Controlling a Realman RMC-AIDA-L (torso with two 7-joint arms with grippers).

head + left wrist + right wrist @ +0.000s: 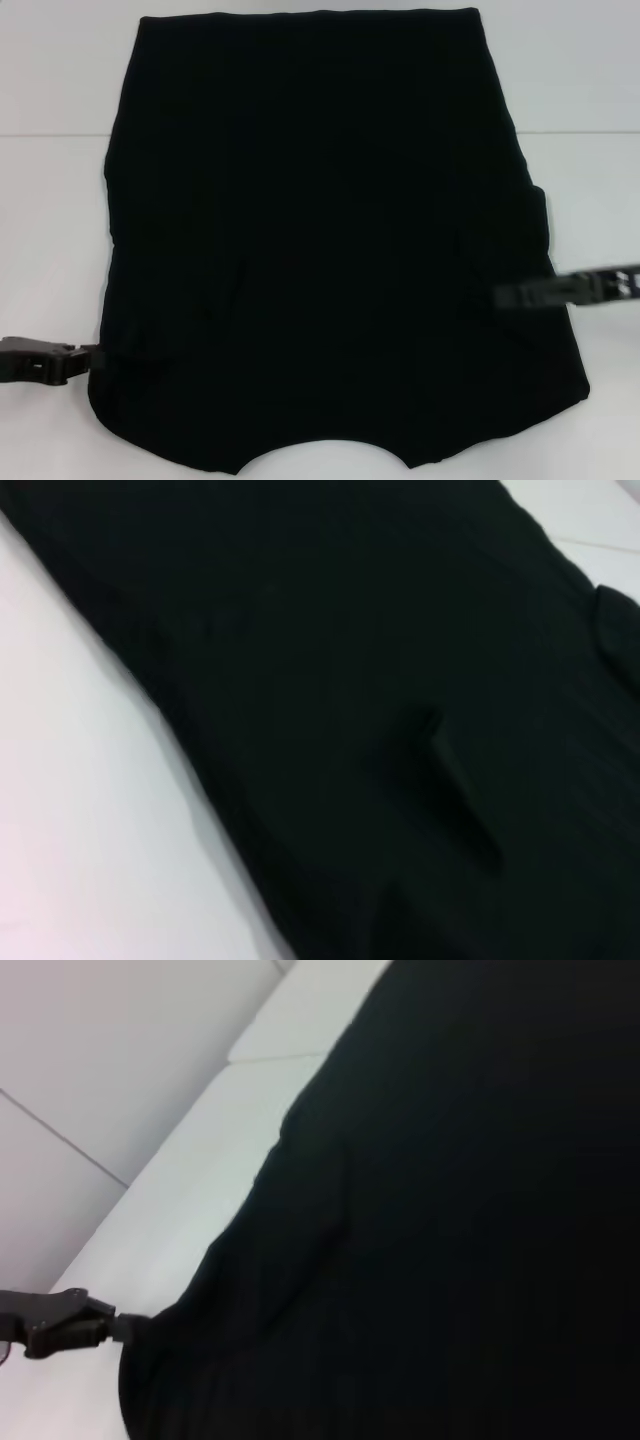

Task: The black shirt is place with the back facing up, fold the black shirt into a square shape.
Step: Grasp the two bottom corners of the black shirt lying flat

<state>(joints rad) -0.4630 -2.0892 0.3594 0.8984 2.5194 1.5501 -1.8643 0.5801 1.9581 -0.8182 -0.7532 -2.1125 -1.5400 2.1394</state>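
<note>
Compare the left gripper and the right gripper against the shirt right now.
The left gripper meets the black shirt at its left edge, near the collar end; the right gripper reaches inward over the cloth, slightly farther from that end. Left comes in slanting down, right slants too. Only the left is low on the white table.

I see a white table w/ a seam running 9 to 3 o'clock; pale floor beyond, even light.

I can read no text, label or number anywhere; the black shirt lies plain side up between my grippers, no lettering showing
</note>
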